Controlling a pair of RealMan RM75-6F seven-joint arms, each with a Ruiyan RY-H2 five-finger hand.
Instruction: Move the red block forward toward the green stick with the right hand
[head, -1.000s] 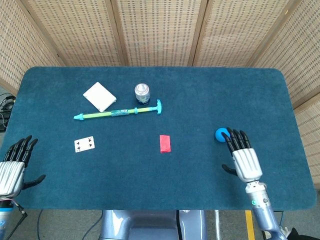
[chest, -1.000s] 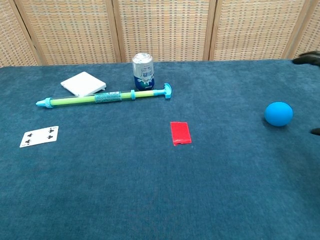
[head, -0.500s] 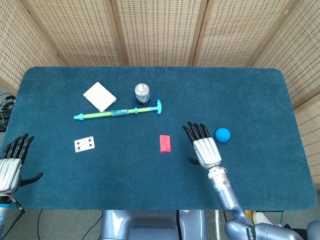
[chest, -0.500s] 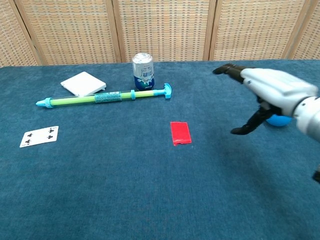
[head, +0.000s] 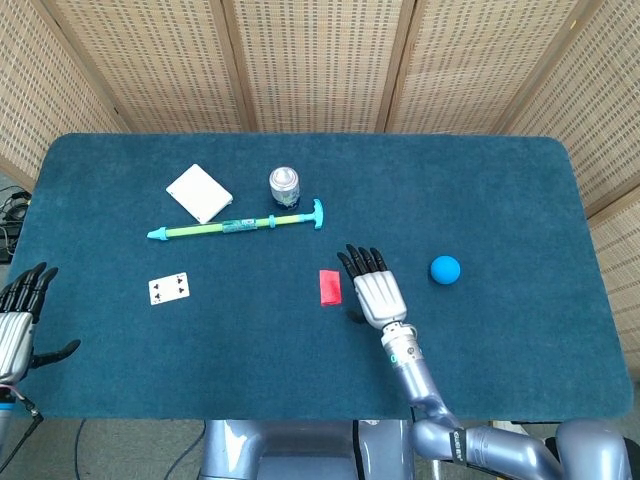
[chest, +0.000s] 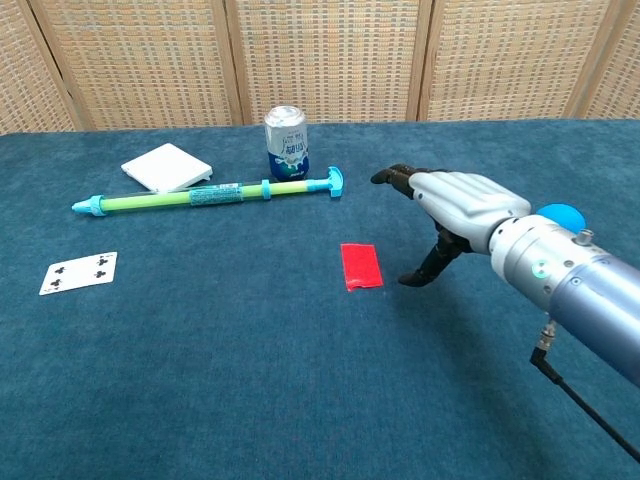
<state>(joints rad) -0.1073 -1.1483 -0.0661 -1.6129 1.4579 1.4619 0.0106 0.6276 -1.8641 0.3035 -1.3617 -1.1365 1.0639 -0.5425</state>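
Observation:
The red block (head: 329, 286) (chest: 360, 266) lies flat near the middle of the blue table. The green stick (head: 235, 226) (chest: 208, 195) with cyan ends lies beyond it, to the left. My right hand (head: 372, 290) (chest: 452, 212) hovers just right of the red block, palm down, fingers spread forward, thumb pointing down; it holds nothing and stands apart from the block. My left hand (head: 15, 325) rests open at the table's near left corner, seen only in the head view.
A drink can (head: 284, 187) (chest: 287, 143) stands just behind the stick. A white box (head: 198, 192) (chest: 166, 167) lies at the back left, a playing card (head: 168, 288) (chest: 78, 272) at the left, a blue ball (head: 445, 268) (chest: 560, 214) right of my right hand.
My right hand has swept left from beside the blue ball to just right of the red block. The left hand has slid slightly back. The block has not moved.

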